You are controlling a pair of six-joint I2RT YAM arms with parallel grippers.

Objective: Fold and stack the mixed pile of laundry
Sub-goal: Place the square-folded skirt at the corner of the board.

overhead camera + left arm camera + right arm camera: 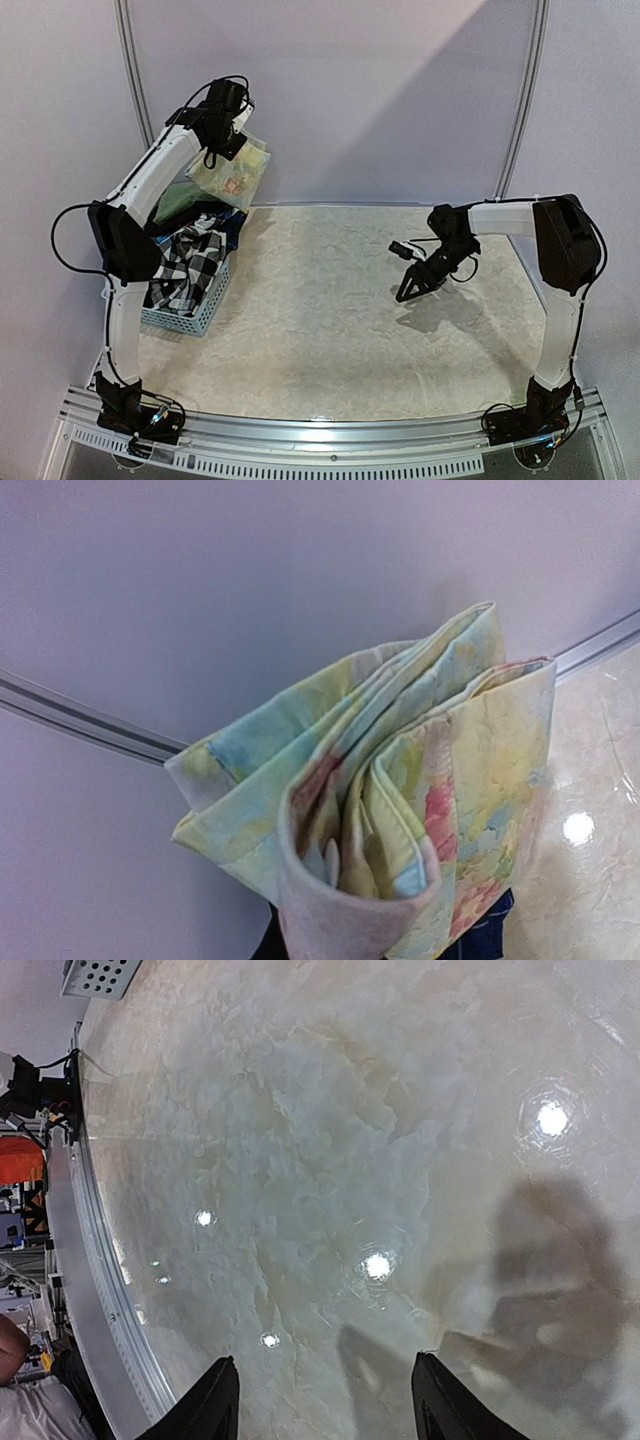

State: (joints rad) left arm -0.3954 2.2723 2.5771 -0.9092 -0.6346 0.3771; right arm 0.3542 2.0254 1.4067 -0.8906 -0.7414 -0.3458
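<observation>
Marbled table: right hand agape, empty; left hand, half-hidden, pinches floral cloth.

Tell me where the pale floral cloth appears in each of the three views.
Top external: the floral cloth is at upper left, hanging above the blue basket.
Left wrist: the floral cloth fills the centre and bottom, bunched in folds.
Right wrist: not in it.
Shared landmark: the marbled table top, seen in all three views.

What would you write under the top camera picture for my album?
Left end effector holds a floral cloth above the basket; right end effector hovers open over the table.
</observation>
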